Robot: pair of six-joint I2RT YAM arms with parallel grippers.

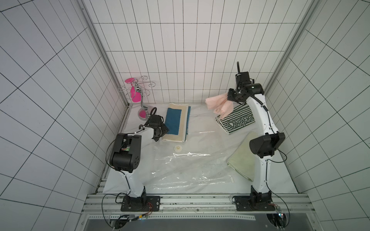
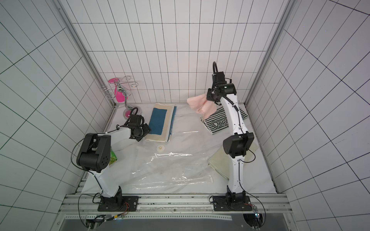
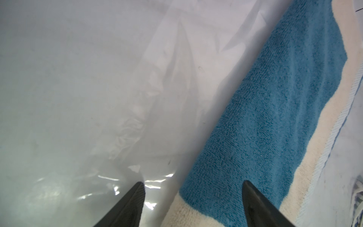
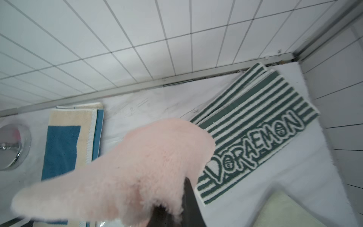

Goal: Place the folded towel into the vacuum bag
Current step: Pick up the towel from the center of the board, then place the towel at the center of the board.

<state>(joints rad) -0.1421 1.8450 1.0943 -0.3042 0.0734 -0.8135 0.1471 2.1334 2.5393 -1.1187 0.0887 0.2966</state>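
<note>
one pink towel (image 1: 217, 105) hangs aloft, clamped in the right tool (image 1: 227, 99) — not yet inside the vacuum bag (image 1: 190, 166); left tool (image 3: 192, 182) gapes empty over its plastic.

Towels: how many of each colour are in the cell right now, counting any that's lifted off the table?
Pink towel: 1
Blue-and-cream towel: 1
Green-and-white striped towel: 1
Pale green towel: 1
Total: 4
</note>
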